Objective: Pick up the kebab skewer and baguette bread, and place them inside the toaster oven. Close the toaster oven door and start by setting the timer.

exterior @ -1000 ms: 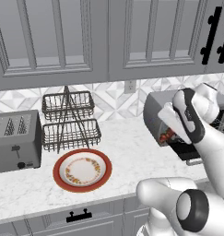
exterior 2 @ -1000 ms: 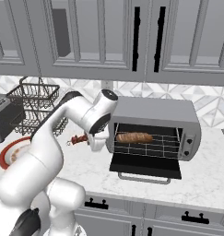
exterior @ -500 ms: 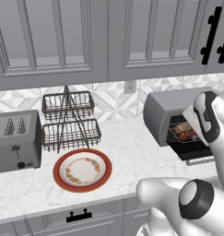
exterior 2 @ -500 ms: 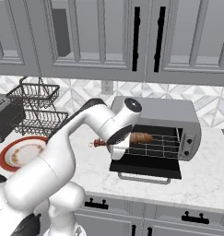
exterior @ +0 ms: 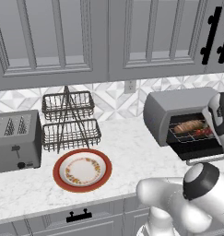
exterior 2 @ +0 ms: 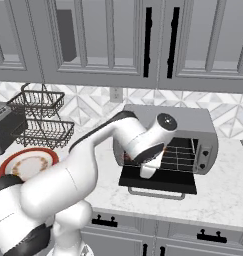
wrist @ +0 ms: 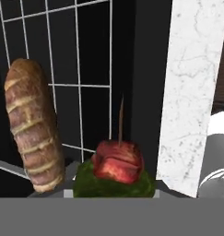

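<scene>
Jaws pinching the kebab skewer (wrist: 118,163) reach into the toaster oven (exterior: 178,110), placing it beside the baguette bread (wrist: 32,124) on the rack.

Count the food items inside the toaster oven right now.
2: the baguette lies on the rack, and the kebab skewer sits beside it at the pincer end. Others may be hidden behind the arm.
</scene>
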{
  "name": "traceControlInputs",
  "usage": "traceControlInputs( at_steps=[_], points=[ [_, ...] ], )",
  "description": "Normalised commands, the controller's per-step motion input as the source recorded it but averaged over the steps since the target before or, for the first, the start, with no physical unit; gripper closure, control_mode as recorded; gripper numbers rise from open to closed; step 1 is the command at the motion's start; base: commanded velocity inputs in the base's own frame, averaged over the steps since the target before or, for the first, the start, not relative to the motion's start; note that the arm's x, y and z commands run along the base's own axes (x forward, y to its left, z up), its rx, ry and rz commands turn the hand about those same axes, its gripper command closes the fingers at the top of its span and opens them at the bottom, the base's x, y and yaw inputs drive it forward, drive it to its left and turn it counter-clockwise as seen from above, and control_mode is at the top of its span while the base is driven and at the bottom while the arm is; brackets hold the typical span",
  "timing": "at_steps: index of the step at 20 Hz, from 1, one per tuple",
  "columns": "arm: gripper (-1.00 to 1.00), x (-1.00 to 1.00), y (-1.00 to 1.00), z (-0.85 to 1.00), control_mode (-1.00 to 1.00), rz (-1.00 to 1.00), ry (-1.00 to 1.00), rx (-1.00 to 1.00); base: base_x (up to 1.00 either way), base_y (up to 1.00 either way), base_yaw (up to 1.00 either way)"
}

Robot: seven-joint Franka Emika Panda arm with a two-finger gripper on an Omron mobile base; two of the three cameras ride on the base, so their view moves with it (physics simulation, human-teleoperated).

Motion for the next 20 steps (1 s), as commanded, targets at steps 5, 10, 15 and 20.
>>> traceControlInputs(
  at_steps=[5,10,15,20],
  points=[
    [1.00,0.42,-0.44,-0.01,-1.00,0.00,-0.03,0.00,0.00,0.00,0.00],
    [1.00,0.34,-0.23,-0.15,-1.00,0.00,-0.01,-0.01,0.00,0.00,0.00],
    [1.00,0.25,-0.13,-0.12,-1.00,0.00,0.00,-0.03,0.00,0.00,0.00],
    [1.00,0.24,-0.03,-0.01,-1.00,0.00,0.00,-0.01,0.00,0.00,0.00]
  ],
)
